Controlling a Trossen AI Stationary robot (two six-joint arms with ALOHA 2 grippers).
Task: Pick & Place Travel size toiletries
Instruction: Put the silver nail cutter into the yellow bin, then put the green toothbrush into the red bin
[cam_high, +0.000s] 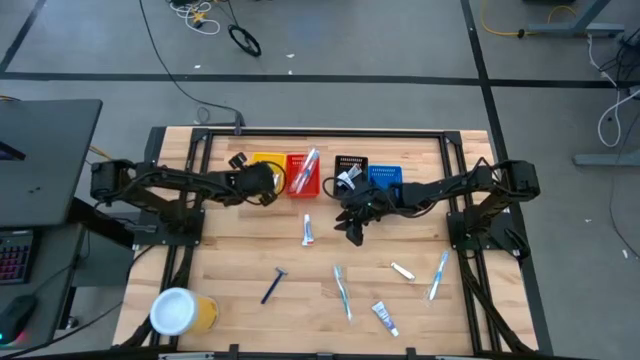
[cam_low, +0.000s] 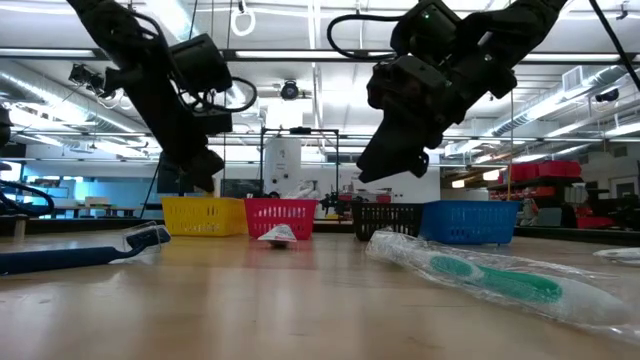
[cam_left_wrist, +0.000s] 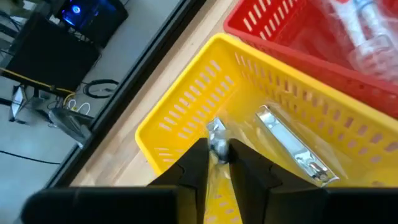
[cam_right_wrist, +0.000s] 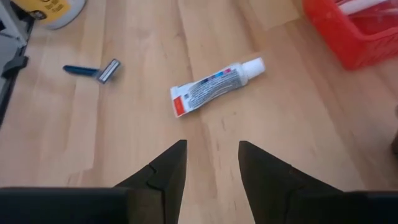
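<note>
The left gripper (cam_left_wrist: 217, 163) hangs over the yellow bin (cam_left_wrist: 186, 118), its fingers pinched on a small silvery packet (cam_left_wrist: 217, 138); a second silvery packet (cam_left_wrist: 292, 144) lies on the floor of that bin. Just beside it stands the red bin (cam_high: 303, 175), with two clear-wrapped toothbrushes (cam_high: 306, 166) leaning in it. The right gripper (cam_right_wrist: 212, 163) hovers above the bare wood in front of the black bin (cam_high: 349, 165) and blue bin (cam_high: 385, 176), fingers spread and holding nothing. Just ahead of it lies a white tube (cam_right_wrist: 216, 85) with a red end, and farther off a blue razor (cam_right_wrist: 93, 70). Nearer the table's front edge lie two more toothbrushes (cam_high: 343, 291), one over toward the right (cam_high: 438, 275), a small white packet (cam_high: 402, 271) between them, and another tube (cam_high: 385, 318). A yellow cup (cam_high: 183, 311) with a white lid stands at the front left corner.
</note>
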